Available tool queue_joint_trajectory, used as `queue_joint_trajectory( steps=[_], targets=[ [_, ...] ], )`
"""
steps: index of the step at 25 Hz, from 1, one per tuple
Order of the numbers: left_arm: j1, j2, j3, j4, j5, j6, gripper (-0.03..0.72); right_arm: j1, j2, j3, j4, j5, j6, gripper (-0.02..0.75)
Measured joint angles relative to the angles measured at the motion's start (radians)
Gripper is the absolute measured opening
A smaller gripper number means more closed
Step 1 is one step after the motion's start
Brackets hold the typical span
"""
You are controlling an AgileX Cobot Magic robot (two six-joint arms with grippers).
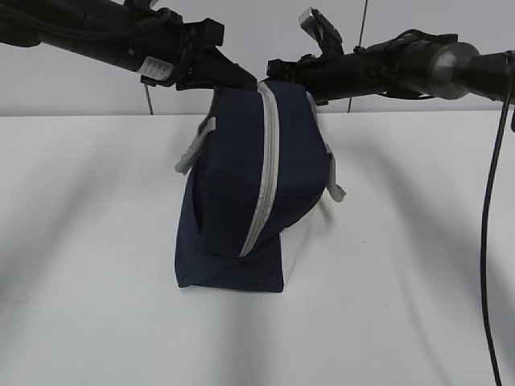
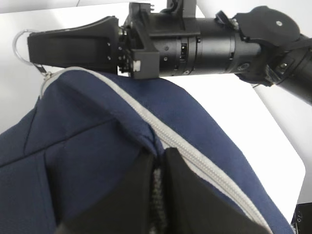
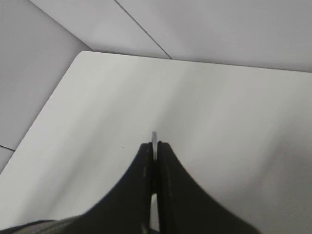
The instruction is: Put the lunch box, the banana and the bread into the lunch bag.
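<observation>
The dark navy lunch bag [image 1: 233,177] stands on the white table, its grey zipper [image 1: 267,177] running closed over the top and down the front. My left gripper [image 1: 240,79] is shut on a fold of the bag's navy fabric [image 2: 87,146] beside the zipper [image 2: 195,156]; its tips [image 2: 160,157] pinch the cloth. My right gripper [image 1: 278,68] is shut on the zipper's metal ring pull [image 2: 19,45] at the bag's top far end; the ring's thin edge [image 3: 154,138] shows between its tips [image 3: 154,147]. The lunch box, banana and bread are out of view.
White table [image 1: 96,241] all around the bag. Grey strap handles [image 1: 193,149] hang at both sides of the bag. A black cable [image 1: 487,241] hangs down at the right edge. The table's far edge and a wall lie behind.
</observation>
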Motion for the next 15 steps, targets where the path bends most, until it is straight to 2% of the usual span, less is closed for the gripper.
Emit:
queue_joint_trajectory(
  steps=[12,15],
  targets=[
    [0.0,-0.001,-0.004,0.007,0.001,0.002,0.03,0.002,0.019,0.0,0.002,-0.006,0.008,-0.015],
    [0.0,-0.001,-0.004,0.003,-0.001,0.002,0.052,0.002,0.022,-0.002,-0.003,-0.006,0.012,0.029]
  ],
)
